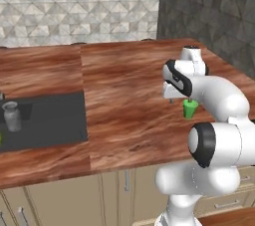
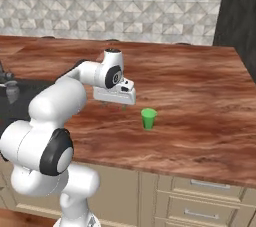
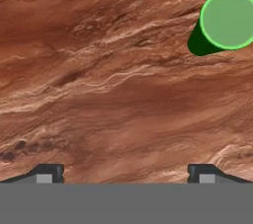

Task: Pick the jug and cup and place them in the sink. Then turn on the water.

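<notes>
Hovering over the wooden countertop (image 2: 200,96) with my pincer (image 2: 115,102) pointed straight down, I hold nothing: my two fingertips (image 3: 45,172) stand spread wide, with only bare wood grain between them. That width suits what I judge comes next, since the green cup (image 2: 148,119) is broad at its rim and I would need this full spread to drop around it.

The cup stands upright on the counter, mouth up, well in from the front edge and near the middle of the stretch to the right of the sink. From my hand's camera it sits off toward one upper corner, clear of both fingertips, so I am beside it and not yet above it; I would have to shift across before descending.

The grey metallic jug (image 1: 11,116) already stands upright inside the dark sink (image 1: 55,120), close to the faucet. So one of the two vessels looks settled, the cup is the remaining one, and the water is not yet running as far as I can see.

Around me, the counter runs to a back wall of pale, faceted tile (image 1: 74,6) and meets a dark stone wall (image 1: 209,11) on the right. Beige cabinet doors and drawers (image 2: 200,196) sit below the front edge.
</notes>
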